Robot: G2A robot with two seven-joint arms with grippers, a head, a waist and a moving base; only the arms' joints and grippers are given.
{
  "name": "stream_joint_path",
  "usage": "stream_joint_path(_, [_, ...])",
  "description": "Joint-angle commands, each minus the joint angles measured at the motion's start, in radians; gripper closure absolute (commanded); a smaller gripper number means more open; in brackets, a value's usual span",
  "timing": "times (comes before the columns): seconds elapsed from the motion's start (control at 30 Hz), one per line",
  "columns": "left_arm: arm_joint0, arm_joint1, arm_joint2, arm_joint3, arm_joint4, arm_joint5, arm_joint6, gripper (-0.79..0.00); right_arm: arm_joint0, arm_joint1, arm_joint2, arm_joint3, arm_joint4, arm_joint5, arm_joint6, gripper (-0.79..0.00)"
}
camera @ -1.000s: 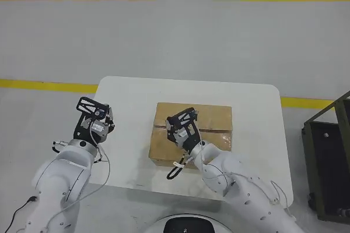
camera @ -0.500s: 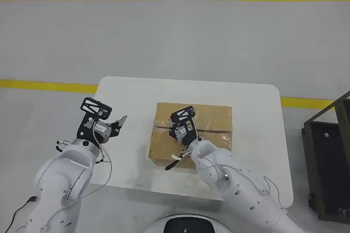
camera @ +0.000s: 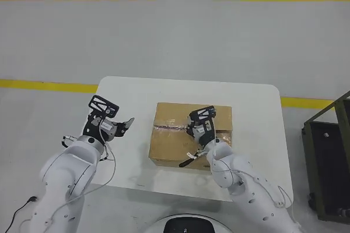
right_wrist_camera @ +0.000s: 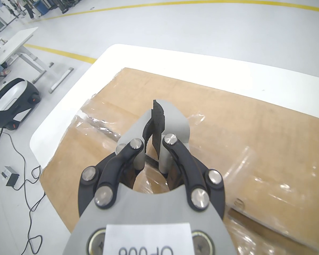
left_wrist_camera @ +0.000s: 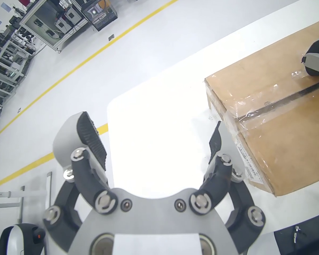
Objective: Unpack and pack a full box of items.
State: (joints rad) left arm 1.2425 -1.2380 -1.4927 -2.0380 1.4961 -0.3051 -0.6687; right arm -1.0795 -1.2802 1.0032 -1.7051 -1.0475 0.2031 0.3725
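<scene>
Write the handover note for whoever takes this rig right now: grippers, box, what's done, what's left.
Left gripper: open, empty, above the table beside one end of the cardboard box, apart from it.
Right gripper: shut, holding nothing, over the box top at the taped centre seam; whether it touches cannot be told.
Box: on the white table, flaps closed, clear tape wrinkled along the seam.
Done: nothing unpacked yet.
Left: free the seam, open the flaps, take the items out, pack them back.
</scene>
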Motion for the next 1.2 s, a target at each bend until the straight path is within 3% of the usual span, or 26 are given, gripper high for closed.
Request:
stream_joint_path(0.0, [-0.005,0.001,0.005,0.003,0.002,-0.002,-0.001,-0.785,-0.016,0.003,0.021,-0.015,-0.013,0.001,0.009,0.0])
stream_joint_path(0.83, [-0.054,0.005,0.06,0.037,-0.009,-0.013,-0.008,-0.785,-0.303,0.038,0.339,-0.282,-0.018,0.059,0.077,0.0])
stream_joint_path(1.0, [-0.056,0.006,0.064,0.034,-0.009,-0.009,-0.013,-0.785,-0.339,0.039,0.368,-0.38,0.012,0.031,0.053,0.0])
stream_joint_path(1.17, [-0.044,0.008,0.049,0.015,-0.011,0.006,-0.017,-0.785,-0.296,0.033,0.302,-0.389,0.056,-0.081,0.038,0.0])
